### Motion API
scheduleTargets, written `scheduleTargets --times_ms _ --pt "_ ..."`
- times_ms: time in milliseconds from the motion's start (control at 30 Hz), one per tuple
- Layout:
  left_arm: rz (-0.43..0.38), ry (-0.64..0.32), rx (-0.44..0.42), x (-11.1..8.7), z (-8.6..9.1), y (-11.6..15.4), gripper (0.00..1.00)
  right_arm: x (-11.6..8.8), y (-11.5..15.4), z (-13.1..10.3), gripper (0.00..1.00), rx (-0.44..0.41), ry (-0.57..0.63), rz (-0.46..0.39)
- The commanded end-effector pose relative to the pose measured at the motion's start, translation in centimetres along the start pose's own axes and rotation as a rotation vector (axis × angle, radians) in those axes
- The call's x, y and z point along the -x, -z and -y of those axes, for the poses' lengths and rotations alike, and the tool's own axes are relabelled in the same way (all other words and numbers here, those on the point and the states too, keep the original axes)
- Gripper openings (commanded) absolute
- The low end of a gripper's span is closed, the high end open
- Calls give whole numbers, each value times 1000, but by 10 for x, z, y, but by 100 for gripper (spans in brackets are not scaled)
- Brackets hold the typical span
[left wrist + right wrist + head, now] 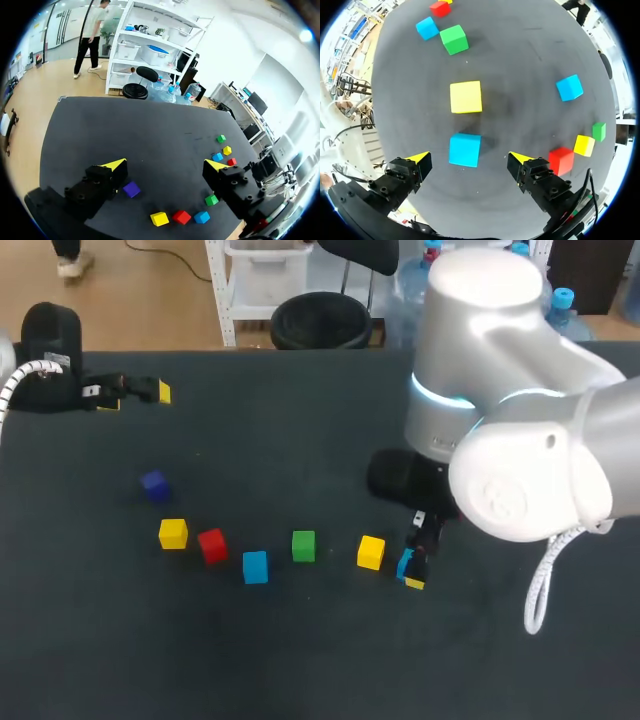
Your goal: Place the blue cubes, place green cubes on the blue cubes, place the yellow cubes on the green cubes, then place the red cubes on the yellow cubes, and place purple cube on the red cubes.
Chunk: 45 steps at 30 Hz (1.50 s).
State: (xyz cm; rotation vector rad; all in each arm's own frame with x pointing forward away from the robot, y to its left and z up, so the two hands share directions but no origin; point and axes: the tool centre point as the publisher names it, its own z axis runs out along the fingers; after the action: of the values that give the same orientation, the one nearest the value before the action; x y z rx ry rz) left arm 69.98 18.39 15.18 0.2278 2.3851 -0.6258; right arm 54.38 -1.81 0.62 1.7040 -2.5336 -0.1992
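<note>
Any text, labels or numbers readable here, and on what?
No readable text.
Cubes, e.g. the blue cube between the right hand's open fingers and the yellow cube ahead of it: plain faces.
The black table: no print.
Small white patches on the right hand and left hand in the head view: too small to read.

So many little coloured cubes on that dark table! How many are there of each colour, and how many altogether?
Blue cubes: 3
Green cubes: 2
Yellow cubes: 3
Red cubes: 2
Purple cube: 1
Total: 11 cubes
</note>
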Motion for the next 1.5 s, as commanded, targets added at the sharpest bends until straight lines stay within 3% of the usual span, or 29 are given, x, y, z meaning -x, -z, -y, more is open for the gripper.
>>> scheduleTargets --times_ms 33,100,133,167,200,400,633,733,867,900,967,1033,1267,1500 --pt "6 -1 -7 -1 -1 0 100 2 -2 1 85 -6 8 6" --pt "6 -1 -7 -1 -1 0 100 4 -2 1 82 -9 12 15" --pt "6 -1 -7 -1 -1 0 100 4 -3 1 75 -13 17 14" --pt "6 -1 -7 -1 -1 0 100 5 -3 1 54 -16 22 14" --pt "6 -1 -7 -1 -1 0 100 6 -3 1 49 -16 22 13" --pt "6 -1 -7 -1 -1 0 100 10 -1 0 43 -12 24 6" --pt "6 -1 -7 -1 -1 0 100 11 -1 0 47 -2 19 1" --pt "6 -1 -7 -1 -1 0 100 12 -1 -2 38 2 19 0" --pt "6 -1 -7 -1 -1 0 100 12 -1 -3 44 10 16 -3" --pt "6 -1 -7 -1 -1 0 100 12 -2 -3 38 10 16 -3" --pt "6 -1 -7 -1 -1 0 100 13 -2 -3 12 8 18 -2" --pt "6 -1 -7 -1 -1 0 100 13 -1 -3 0 8 19 -1" --pt "6 -1 -7 -1 -1 0 100 12 4 -3 0 -2 56 -19" --pt "6 -1 -7 -1 -1 0 100 12 27 13 0 -40 139 -2"
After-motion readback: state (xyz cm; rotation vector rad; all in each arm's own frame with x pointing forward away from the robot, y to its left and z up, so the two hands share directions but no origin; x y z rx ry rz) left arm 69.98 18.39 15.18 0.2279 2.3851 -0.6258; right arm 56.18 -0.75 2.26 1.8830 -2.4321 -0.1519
